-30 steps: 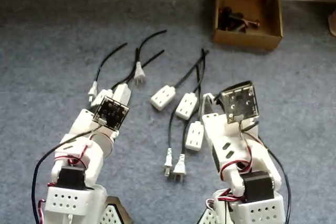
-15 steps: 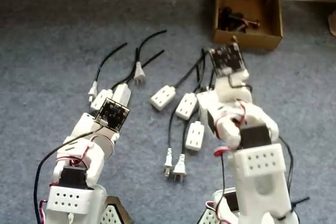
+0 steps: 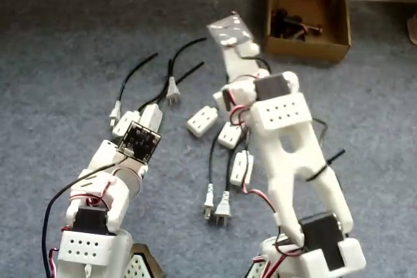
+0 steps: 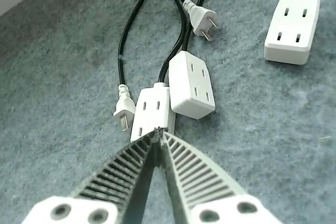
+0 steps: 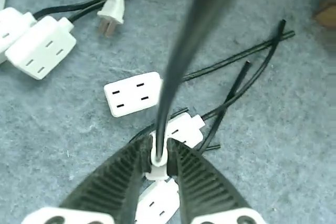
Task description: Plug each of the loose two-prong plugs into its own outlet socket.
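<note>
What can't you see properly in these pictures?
- Right wrist view: the right gripper covers the prongs of its plug; the cord is blurred.
- High view: the right arm covers part of an outlet socket.
- High view: things in the cardboard box are too small and dark to name.

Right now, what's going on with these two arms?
The right end effector is shut on a white plug at its cord end, above the outlet sockets on the carpet. The left end effector is shut and empty, tips at another outlet socket. Four plugs lie loose near the arms.
</note>
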Controlling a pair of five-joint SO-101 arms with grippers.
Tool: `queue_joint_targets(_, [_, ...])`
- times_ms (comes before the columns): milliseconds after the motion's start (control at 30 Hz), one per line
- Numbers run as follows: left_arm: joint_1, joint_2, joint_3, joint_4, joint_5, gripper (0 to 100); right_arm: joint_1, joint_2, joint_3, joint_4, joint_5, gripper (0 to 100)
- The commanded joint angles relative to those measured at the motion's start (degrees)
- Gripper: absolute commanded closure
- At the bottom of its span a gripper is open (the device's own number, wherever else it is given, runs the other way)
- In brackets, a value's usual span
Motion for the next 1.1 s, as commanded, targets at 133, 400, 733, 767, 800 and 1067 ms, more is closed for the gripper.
queue_joint_targets(133, [-0.4,-0.8,-0.3,-1.1,0.5,99,-4.2,3.9,-7.6,0.5,7.3,99.3])
queue_joint_targets(400, [-0.4,-0.8,-0.3,-1.1,0.4,99,-7.0,6.2,-7.3,-5.1,9.6,99.3])
queue_joint_targets(733, [-0.4,-0.8,-0.3,-1.1,0.4,99,-8.0,7.1,-6.1,-11.7,8.3,99.2])
queue_joint_targets(767, [-0.4,-0.8,-0.3,-1.1,0.4,99,-7.9,7.0,-5.4,-12.2,7.8,99.2])
queue_joint_targets(800, [-0.4,-0.8,-0.3,-1.1,0.4,99,-7.9,6.7,-4.5,-13.5,7.4,99.2])
queue_joint_targets(1067, [-0.4,-0.8,-0.2,-1.1,0.4,99,-7.8,4.2,2.3,-20.4,3.5,99.2])
